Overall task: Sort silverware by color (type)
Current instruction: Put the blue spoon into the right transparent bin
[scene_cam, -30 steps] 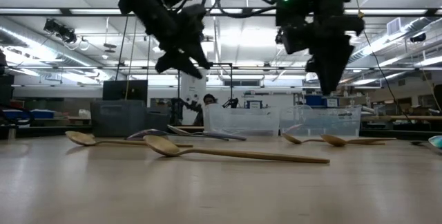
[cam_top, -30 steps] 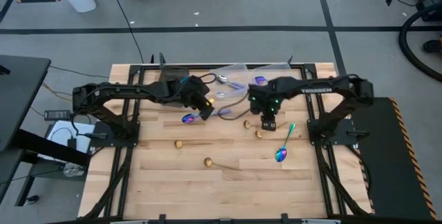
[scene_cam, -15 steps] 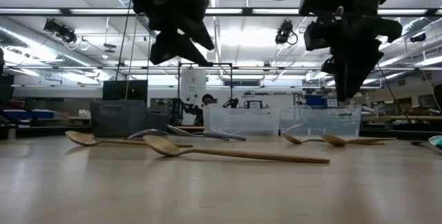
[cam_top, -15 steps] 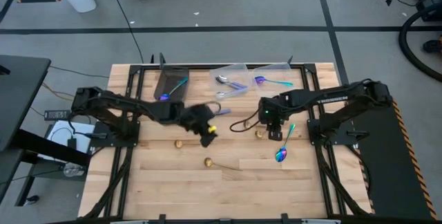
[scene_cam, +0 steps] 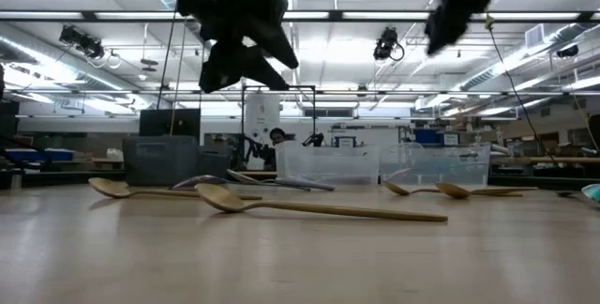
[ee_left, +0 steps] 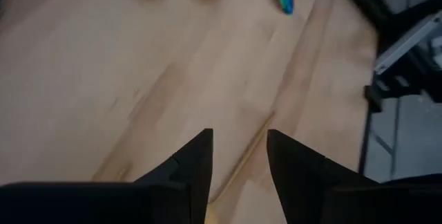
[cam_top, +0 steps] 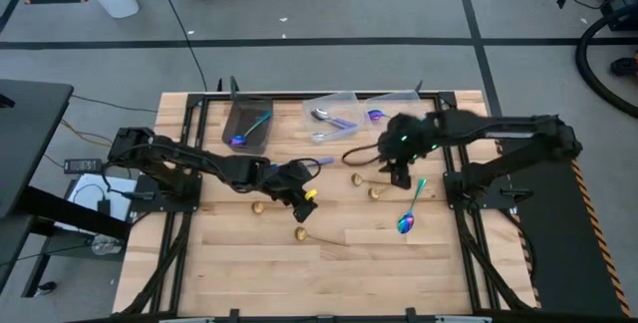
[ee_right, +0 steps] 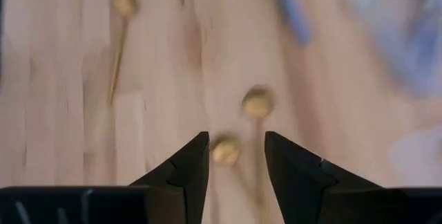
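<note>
Gold spoon [cam_top: 300, 233] is lying on the table [cam_top: 249, 273], at six o'clock just below the left gripper [cam_top: 302, 201], whose fingers are standing apart and empty. The left wrist view is showing its handle [ee_left: 238, 162] between them. The right gripper [cam_top: 397, 174], open and empty, is hovering near two gold spoons [ee_right: 257, 103].

Four gold spoons lie flat on the bench [cam_top: 239, 273]: one [cam_top: 299, 233] nearest the front with its handle running rightward, one [cam_top: 257, 206] to its left, and two [cam_top: 357, 178] [cam_top: 375, 193] close together mid-bench. A rainbow spoon [cam_top: 407, 218] lies at a slant to the right. Others, seemingly silver [cam_top: 321, 116] and rainbow [cam_top: 375, 116] [cam_top: 239, 139], rest in containers at the back.
</note>
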Controlling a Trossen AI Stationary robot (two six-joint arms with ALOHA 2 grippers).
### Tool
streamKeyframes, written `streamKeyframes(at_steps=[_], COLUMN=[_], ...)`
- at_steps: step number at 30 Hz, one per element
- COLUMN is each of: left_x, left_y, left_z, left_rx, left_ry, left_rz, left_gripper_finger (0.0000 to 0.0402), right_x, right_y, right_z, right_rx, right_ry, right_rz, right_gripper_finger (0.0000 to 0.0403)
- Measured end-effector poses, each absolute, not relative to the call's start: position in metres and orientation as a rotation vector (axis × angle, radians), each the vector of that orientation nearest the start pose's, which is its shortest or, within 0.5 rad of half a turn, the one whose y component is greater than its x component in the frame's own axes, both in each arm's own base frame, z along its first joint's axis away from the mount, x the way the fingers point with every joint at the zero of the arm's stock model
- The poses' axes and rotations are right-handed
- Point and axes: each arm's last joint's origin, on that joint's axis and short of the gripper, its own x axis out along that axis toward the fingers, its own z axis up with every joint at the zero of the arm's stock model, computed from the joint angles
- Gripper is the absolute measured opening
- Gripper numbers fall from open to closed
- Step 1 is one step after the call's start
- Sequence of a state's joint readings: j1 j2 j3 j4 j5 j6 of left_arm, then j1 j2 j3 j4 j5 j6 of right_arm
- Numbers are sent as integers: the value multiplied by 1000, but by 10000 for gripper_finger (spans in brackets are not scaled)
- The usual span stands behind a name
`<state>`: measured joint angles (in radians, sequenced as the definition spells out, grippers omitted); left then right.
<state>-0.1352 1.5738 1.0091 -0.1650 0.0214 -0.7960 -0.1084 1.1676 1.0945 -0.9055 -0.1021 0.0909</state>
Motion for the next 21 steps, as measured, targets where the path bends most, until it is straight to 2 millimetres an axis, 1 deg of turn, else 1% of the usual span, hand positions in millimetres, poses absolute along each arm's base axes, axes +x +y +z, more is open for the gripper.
streamKeyframes(at_steps=[2,4,8,10,13,15,18,21], left_x=[331,332,333,334,333,335,338,334], left_y=[-46,-47,-46,-45,-36,-26,-11,7], left_z=[225,227,233,237,243,255,273,279], left_rx=[-715,-706,-722,-736,-795,-809,-781,-729], left_ry=[722,706,666,634,619,581,542,616], left_rz=[111,90,68,62,94,112,157,285], left_gripper_finger=[144,144,144,144,144,144,144,144], right_x=[213,207,201,200,201,201,204,205], right_y=[-25,-30,-36,-37,-38,-40,-41,-41], right_z=[333,351,368,369,365,363,361,360], right_rx=[153,144,150,149,130,118,113,109], right_ry=[875,812,746,742,773,790,803,811], right_rz=[-91,-130,-164,-169,-177,-188,-191,-189], right_gripper_finger=[150,150,150,150,150,150,150,150])
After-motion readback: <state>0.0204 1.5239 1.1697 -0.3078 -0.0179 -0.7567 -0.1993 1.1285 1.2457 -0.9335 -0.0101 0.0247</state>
